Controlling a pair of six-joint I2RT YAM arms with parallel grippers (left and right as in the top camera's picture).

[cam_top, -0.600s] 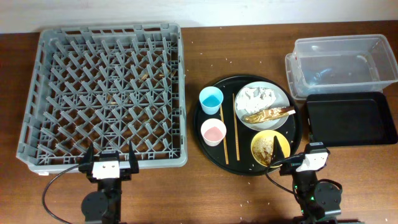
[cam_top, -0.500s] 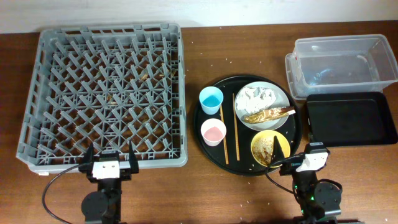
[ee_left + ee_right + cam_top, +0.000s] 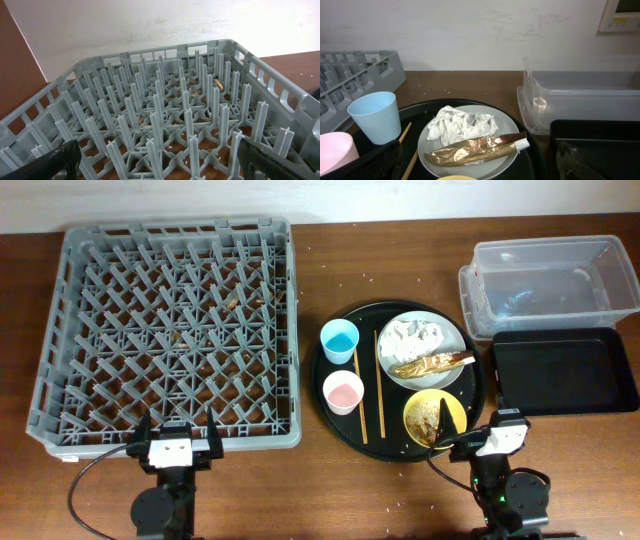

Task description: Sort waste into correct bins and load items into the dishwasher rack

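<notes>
My left end effector (image 3: 160, 162) and right end effector (image 3: 480, 165) both hung released, empty. I judged the right should pinch the tissue (image 3: 462, 125) high, clear of the wrapper (image 3: 477, 149).

Rack (image 3: 170, 330) left, round tray (image 3: 392, 438) middle, tub (image 3: 548, 285) behind shallow tray (image 3: 562, 372) right

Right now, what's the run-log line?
left tool open, facing grey plastic peg rack | right tool open, facing round black tray | crumpled white tissue on round white plate
</notes>
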